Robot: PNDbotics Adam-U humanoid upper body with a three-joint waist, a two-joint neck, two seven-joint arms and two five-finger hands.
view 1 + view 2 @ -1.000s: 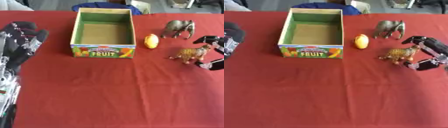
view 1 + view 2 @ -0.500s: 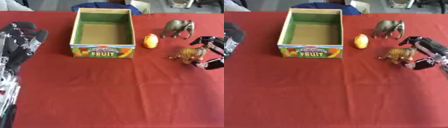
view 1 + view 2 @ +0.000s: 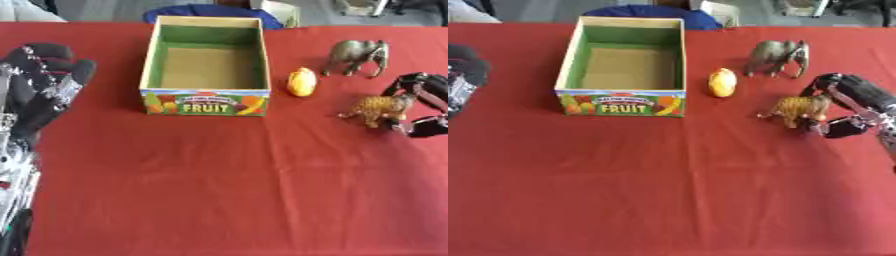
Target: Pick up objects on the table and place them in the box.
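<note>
An open cardboard box (image 3: 206, 102) marked FRUIT stands at the back middle of the red table, with nothing showing inside. Right of it lies a small yellow fruit (image 3: 301, 81). A grey toy elephant (image 3: 777, 54) stands further right. A tan toy tiger (image 3: 797, 109) stands in front of the elephant. My right hand (image 3: 852, 102) comes in from the right edge, its fingers and thumb curved round the tiger's head end, touching or nearly touching it. My left hand (image 3: 37, 96) is held open above the table at the left edge, fingers about level.
The red tablecloth (image 3: 227, 190) covers the whole table in front of the box. A blue chair back (image 3: 210, 12) shows behind the box at the far edge.
My right hand has narrowed slightly around the tiger's head. The toys, the box and the left hand have not moved.
</note>
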